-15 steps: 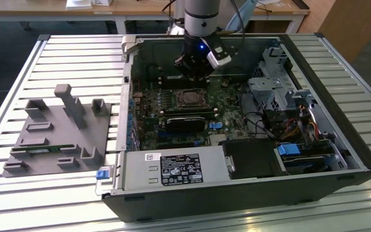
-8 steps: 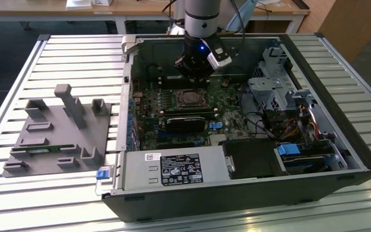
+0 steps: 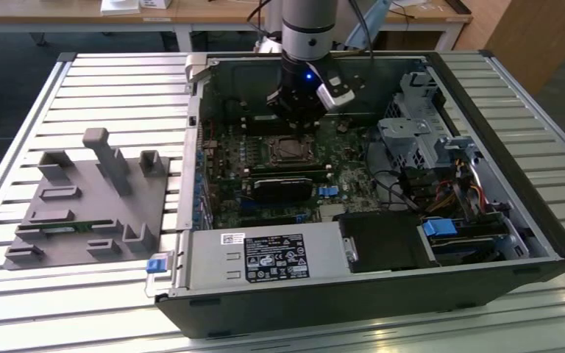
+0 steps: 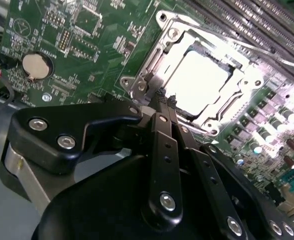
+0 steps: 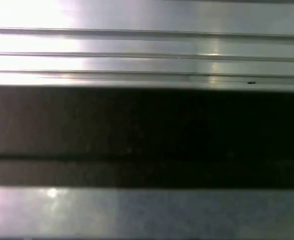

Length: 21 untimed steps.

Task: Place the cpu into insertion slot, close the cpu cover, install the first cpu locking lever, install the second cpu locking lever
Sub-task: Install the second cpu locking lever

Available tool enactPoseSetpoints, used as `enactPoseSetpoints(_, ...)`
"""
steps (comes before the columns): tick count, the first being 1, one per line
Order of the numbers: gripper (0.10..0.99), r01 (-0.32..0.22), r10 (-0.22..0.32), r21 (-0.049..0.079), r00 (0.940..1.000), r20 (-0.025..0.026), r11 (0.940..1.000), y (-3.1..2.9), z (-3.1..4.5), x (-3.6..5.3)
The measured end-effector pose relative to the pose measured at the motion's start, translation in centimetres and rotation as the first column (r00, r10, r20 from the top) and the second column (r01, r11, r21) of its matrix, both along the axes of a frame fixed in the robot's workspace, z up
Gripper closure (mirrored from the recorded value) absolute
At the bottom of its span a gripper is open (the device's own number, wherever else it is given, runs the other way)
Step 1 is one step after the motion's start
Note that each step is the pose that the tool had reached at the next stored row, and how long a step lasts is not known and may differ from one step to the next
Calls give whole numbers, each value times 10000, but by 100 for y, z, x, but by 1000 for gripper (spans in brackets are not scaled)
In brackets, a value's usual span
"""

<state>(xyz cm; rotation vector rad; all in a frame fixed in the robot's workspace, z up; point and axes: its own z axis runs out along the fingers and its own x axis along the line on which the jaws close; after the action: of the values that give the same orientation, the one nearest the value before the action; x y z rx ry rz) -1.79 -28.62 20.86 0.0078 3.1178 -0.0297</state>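
In the second wrist view the cpu (image 4: 199, 82) lies flat in the insertion slot (image 4: 163, 22), its silver face glaring. The cpu cover (image 4: 242, 75) lies down around it as a silver frame. My gripper (image 4: 165, 97) is shut with nothing between its black fingers (image 4: 159, 145), and its tips rest at the socket's near corner by a small metal hinge piece. In the exterior view my gripper (image 3: 297, 110) hangs inside the open computer case, just behind the insertion slot (image 3: 290, 149) on the green board.
Long black memory slots (image 4: 247, 25) run beside the socket, and a coin battery (image 4: 37, 65) sits on the board. A black module (image 3: 280, 189), power supply (image 3: 263, 257) and cabled drive bays (image 3: 440, 169) crowd the case. A grey fixture (image 3: 86, 195) stands on the slatted table (image 5: 147, 50).
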Motion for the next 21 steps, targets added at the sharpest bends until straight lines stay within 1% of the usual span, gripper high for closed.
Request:
enactPoseSetpoints(2, 980, 0, 0, 1, 10000, 1, 10000, -26, -1, 0)
enactPoseSetpoints(7, 980, 1, -1, 1, 10000, 1, 10000, -118, 0, 0)
enactPoseSetpoints(9, 980, 0, 0, 5, 10000, -1, 10000, -131, 16, 0)
enactPoseSetpoints(14, 980, 1, -1, 50, 10000, -1, 10000, -137, 148, 0)
enactPoseSetpoints(18, 980, -1, 1, 67, 10000, 1, 10000, -147, 163, 0)
enactPoseSetpoints(21, 980, 0, 0, 65, 10000, -1, 10000, -176, 164, -1)
